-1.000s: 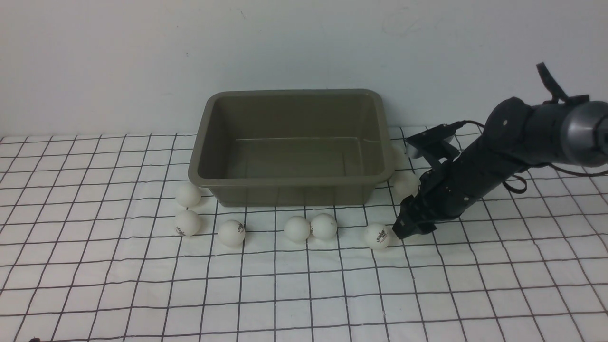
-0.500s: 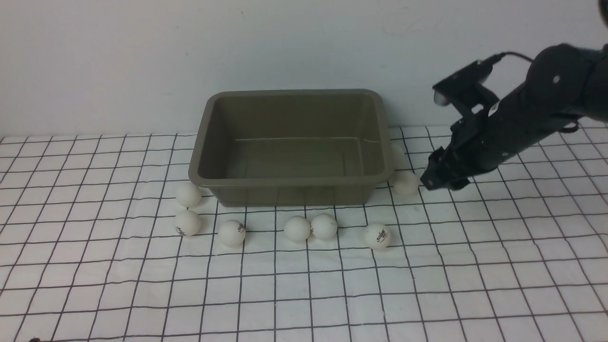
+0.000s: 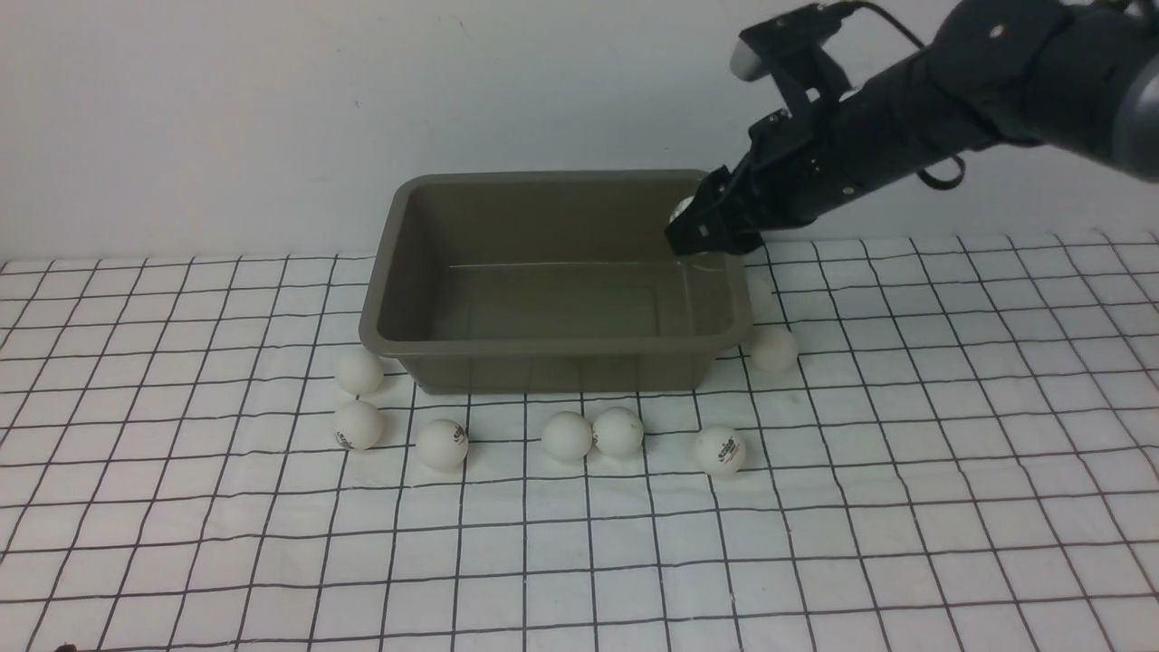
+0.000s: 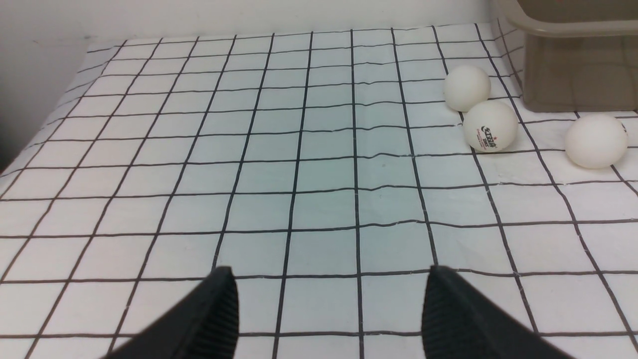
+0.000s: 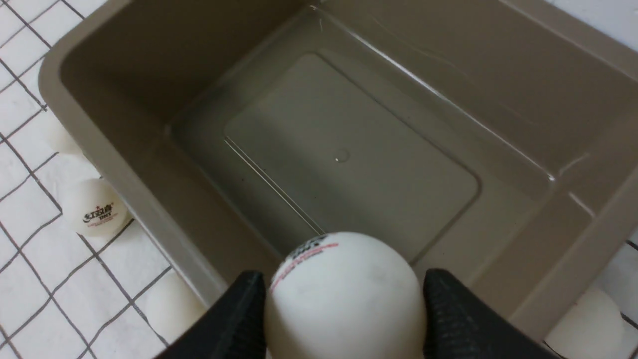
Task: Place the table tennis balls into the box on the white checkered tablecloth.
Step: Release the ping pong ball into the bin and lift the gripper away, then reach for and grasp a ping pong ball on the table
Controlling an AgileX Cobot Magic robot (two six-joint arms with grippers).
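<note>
lifted and swung inward, the right gripper point(image 3: 695, 228) now hangs above the right rear part of the box point(image 3: 552, 345). a second ago it was low over the white checkered tablecloth point(image 3: 579, 561), off the box's front right corner. the loose balls in front of the box point(image 3: 567, 436) and the one off its right front corner point(image 3: 773, 349) lie where they lay then.

the right gripper's jaws are pinched on the held ball point(image 5: 344, 294), one finger on each side and its printed logo turned toward the box. in the right wrist view the box's bare floor lies directly beneath the ball, inside the rim, so the drop looks clear of the right wall. the box's long axis runs across the robot, left to right, and the ball sits toward its right end.

nothing is in the box yet. i judge that only parting the jaws is left for this ball, though a light ball may bounce on hard plastic.

the left gripper point(image 4: 329, 309) is spread wide and holds nothing, over the cloth to the left of the box. three balls lie ahead of it near the box's left front corner point(image 4: 490, 125).
</note>
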